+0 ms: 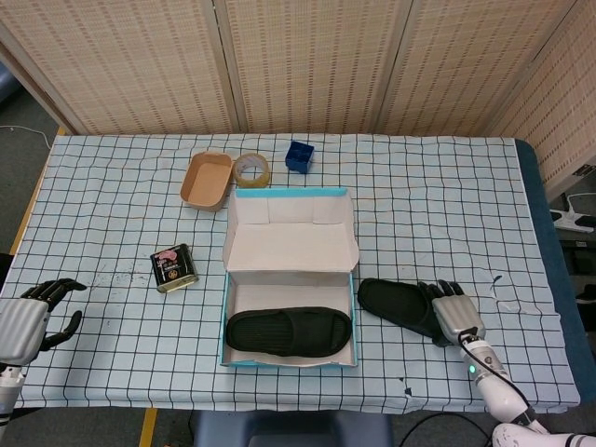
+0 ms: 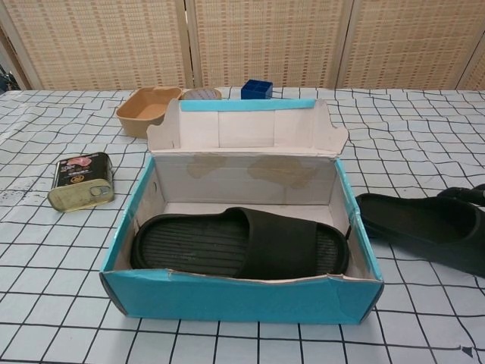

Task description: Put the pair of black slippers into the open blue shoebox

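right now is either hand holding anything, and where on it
The right hand rests on the outer end of the second slipper; a firm hold cannot be told. The left hand holds nothing.

woven tan folding screens (image 1: 307,60) are standing right behind the table (image 1: 93,196), which is wearing a white cloth with a black grid. grey floor (image 1: 23,140) is showing at left, even light falling throughout.

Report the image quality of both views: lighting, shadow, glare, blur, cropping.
Head view: even, soft light, no glare, sharp throughout; the slipper in the box reads as a dark mass with faint ribbing; the left hand is cut by the frame edge. Chest view: the shoebox is sharp, its interior lightly shaded; the second slipper is cropped at the right edge.
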You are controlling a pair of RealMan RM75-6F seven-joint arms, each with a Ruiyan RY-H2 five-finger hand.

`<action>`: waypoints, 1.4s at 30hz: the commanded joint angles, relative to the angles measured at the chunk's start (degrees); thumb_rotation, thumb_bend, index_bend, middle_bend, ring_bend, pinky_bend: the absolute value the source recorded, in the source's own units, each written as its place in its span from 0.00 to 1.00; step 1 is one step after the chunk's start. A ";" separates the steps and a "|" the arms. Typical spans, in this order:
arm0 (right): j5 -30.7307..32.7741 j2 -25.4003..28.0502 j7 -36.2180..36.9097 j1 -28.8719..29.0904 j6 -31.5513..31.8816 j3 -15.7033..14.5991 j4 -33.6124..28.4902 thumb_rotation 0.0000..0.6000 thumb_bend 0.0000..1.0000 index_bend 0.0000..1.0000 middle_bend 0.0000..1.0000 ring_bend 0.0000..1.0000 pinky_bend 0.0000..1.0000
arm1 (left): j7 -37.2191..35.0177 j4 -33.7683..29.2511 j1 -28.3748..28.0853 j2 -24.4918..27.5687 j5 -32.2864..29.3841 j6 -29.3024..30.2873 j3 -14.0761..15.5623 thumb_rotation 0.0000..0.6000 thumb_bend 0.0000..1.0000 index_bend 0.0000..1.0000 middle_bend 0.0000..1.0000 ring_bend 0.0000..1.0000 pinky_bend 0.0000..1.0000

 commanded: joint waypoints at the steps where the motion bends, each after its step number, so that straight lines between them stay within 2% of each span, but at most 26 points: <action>1: -0.48 -0.38 0.15 -0.09 0.52 0.03 0.40 1.00 0.06 0.07 0.10 0.00 0.07 | 0.19 -0.02 -0.01 -0.02 0.04 -0.04 0.04 1.00 0.42 0.33 0.31 0.31 0.44; 4: -1.36 -0.80 0.11 -0.45 1.55 -0.09 1.04 1.00 0.06 0.11 0.10 0.00 0.09 | 0.41 -0.04 -0.04 -0.04 0.17 -0.08 0.11 1.00 0.42 0.33 0.31 0.31 0.44; 6: -2.40 -1.25 0.04 -0.84 2.83 -0.09 1.71 1.00 0.06 0.14 0.14 0.04 0.13 | 0.45 -0.06 -0.04 -0.03 0.14 -0.13 0.11 1.00 0.42 0.33 0.31 0.31 0.44; 11: -5.28 -2.69 0.78 -2.11 6.03 0.08 3.89 1.00 0.06 0.41 0.40 0.36 0.42 | 0.28 -0.03 -0.01 -0.02 -0.13 -0.18 -0.01 1.00 0.42 0.33 0.31 0.31 0.44; 18: -6.12 -3.24 0.15 -2.90 7.95 0.80 4.99 1.00 0.06 0.54 0.53 0.51 0.55 | 0.18 -0.05 -0.01 0.04 -0.09 -0.27 0.05 1.00 0.42 0.33 0.31 0.31 0.44; 23: -12.21 -3.86 -5.82 -5.27 18.55 0.77 3.65 1.00 0.06 0.62 0.62 0.63 0.68 | 0.20 -0.07 0.06 0.01 -0.09 -0.11 0.01 1.00 0.42 0.33 0.31 0.31 0.44; 31: -24.38 -8.54 -23.88 -9.20 37.02 1.00 4.21 1.00 0.06 0.65 0.65 0.65 0.70 | 0.21 -0.12 0.12 0.00 0.27 0.26 0.07 1.00 0.42 0.33 0.31 0.31 0.44; 38: -36.11 -14.83 -24.23 -6.88 40.54 3.19 10.45 1.00 0.06 0.65 0.66 0.65 0.70 | 0.26 -0.09 0.11 0.00 0.39 0.27 0.10 1.00 0.42 0.33 0.31 0.31 0.44; 42: -40.59 -19.12 -22.95 -3.54 38.99 5.41 14.60 1.00 0.06 0.65 0.66 0.66 0.70 | 0.31 0.00 0.09 -0.05 0.38 0.16 0.16 1.00 0.42 0.33 0.31 0.31 0.44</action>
